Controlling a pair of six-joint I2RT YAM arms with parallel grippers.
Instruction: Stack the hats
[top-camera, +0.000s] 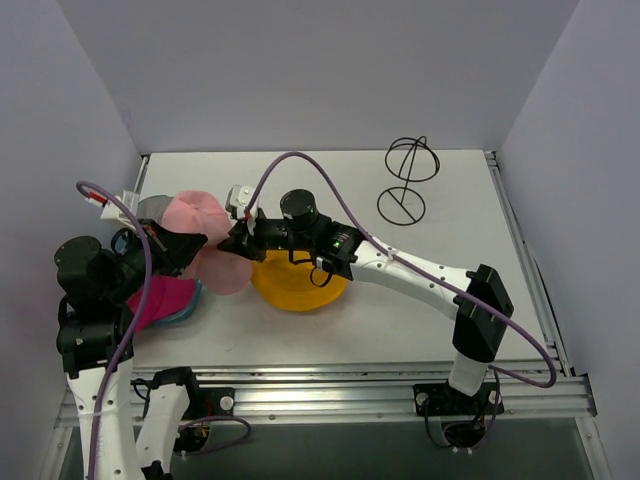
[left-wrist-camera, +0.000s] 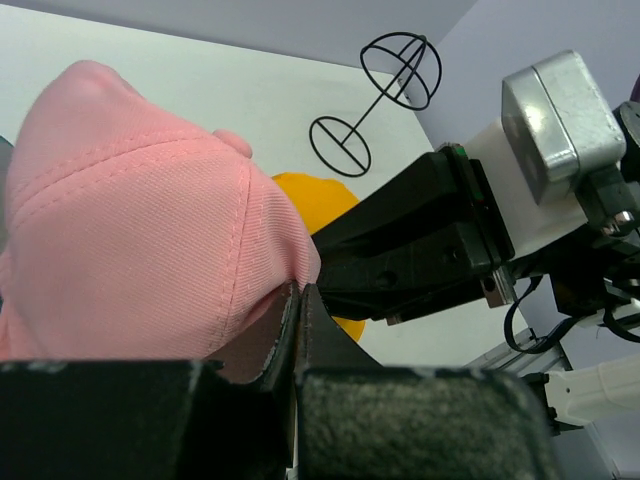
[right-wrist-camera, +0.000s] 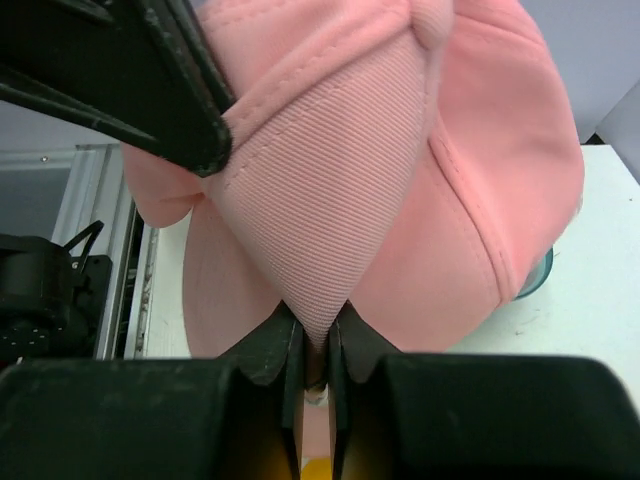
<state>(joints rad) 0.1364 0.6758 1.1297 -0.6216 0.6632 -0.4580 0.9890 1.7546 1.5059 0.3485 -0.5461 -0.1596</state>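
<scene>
Just left of the yellow bucket hat (top-camera: 298, 285), your left gripper (left-wrist-camera: 300, 300) and right gripper (right-wrist-camera: 313, 330) both clench the light pink baseball cap (top-camera: 195, 213), seemingly mid-transfer; next, centre it over that hat and let go.

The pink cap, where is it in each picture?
Top view: the pink cap sits left of the middle.
Left wrist view: the pink cap fills the left half.
Right wrist view: the pink cap fills the middle and top.
Shared landmark: the yellow hat, just right of the cap from above, peeking out behind it in the left wrist view.
</scene>
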